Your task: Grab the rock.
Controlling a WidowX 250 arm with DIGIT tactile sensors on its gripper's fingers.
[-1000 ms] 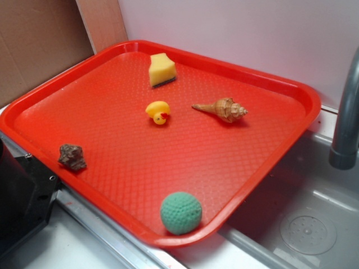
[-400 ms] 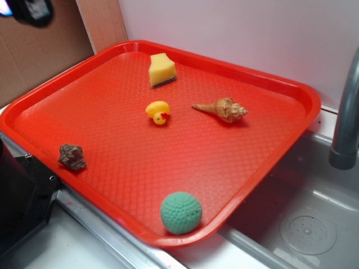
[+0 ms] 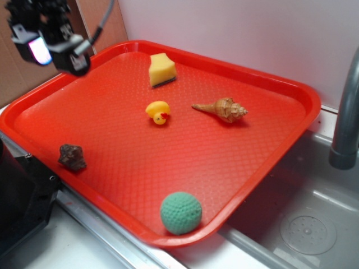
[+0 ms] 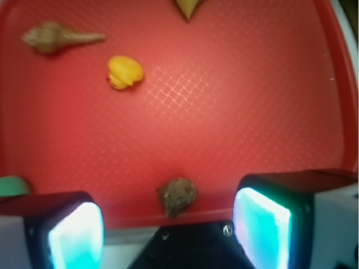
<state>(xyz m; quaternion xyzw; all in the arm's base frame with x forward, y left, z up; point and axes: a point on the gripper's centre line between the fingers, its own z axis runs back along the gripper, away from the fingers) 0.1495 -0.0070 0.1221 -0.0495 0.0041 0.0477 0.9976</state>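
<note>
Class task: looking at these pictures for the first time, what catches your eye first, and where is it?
The bright red tray fills the scene. The tool, open, hangs above its far left corner. A green ball sits at the near edge, and the small dark rock lies alone by the left rim.

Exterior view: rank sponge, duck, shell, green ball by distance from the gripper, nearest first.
From the gripper, high over the tray's back-left corner:
1. Sponge, back edge.
2. Duck, centre.
3. Shell, right of the duck.
4. Green ball, front edge.
</note>
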